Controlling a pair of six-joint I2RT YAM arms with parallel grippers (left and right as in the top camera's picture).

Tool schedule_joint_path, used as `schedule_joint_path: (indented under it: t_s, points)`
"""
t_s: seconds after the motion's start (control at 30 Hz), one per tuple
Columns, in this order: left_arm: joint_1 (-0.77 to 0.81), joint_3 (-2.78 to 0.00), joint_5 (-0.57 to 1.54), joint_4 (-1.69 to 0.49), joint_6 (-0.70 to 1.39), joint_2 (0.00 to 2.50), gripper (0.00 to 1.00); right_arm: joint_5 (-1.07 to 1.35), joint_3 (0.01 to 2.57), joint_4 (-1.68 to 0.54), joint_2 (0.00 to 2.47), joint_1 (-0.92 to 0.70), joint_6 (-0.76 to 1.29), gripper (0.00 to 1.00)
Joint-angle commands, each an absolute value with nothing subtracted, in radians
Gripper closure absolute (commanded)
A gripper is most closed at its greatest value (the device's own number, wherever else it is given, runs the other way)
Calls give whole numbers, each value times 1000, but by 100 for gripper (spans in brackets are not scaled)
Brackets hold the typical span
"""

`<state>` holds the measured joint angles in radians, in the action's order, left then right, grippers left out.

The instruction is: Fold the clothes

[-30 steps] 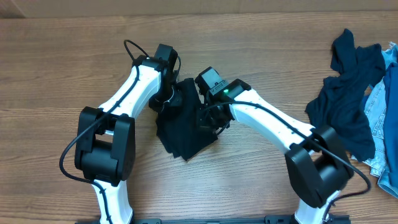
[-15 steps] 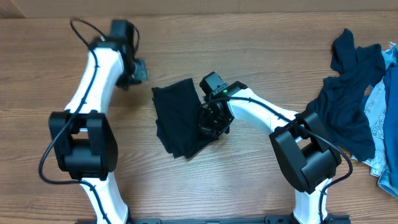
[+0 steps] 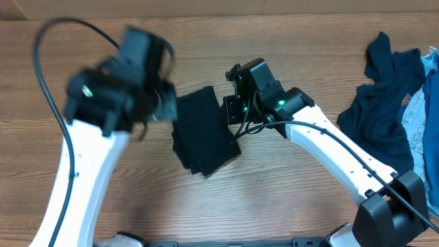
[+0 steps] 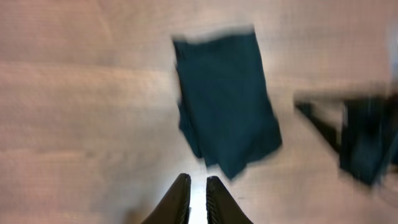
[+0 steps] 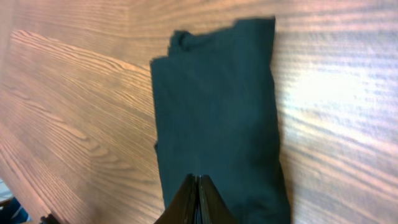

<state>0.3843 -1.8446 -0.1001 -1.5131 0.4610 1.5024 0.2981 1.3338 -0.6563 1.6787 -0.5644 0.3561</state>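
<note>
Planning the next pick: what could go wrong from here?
The shut right pincer hangs over the folded near-black navy T-shirt; dragging could rumple the fold. The rumpled dark blue garment overlaps pale blue denim; grabbing one may pull both.

The near-black T-shirt lies folded into a compact, flat oblong in the middle of the counter. It sits slightly askew, with its layers showing unevenly along one long edge. Well apart, at the right edge, a dark blue garment lies rumpled, overlapping pale blue denim.
</note>
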Motion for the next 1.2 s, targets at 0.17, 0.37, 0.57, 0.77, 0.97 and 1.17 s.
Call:
schedule_joint_path:
  t_s: [0.17, 0.37, 0.57, 0.77, 0.97, 1.17]
  points:
    - [518, -1122, 45, -1052, 632, 1520, 90, 291, 1337, -522, 1808, -559, 397, 96]
    - [517, -832, 38, -706, 598, 1523, 82, 400, 1337, -408, 1949, -560, 395, 96]
    - [517, -743, 76, -720, 610, 1525, 83, 420, 1337, -334, 2027, -560, 393, 96]
    - [517, -743, 83, -733, 636, 1525, 85, 307, 1338, -211, 2099, -533, 393, 96]
    - [515, -846, 86, -840, 609, 1522, 89, 751, 1447, -226, 1941, -447, 396, 69]
    - [516, -1373, -5, -1103, 484, 1451, 39, 551, 1455, -640, 1766, -344, 331, 21]
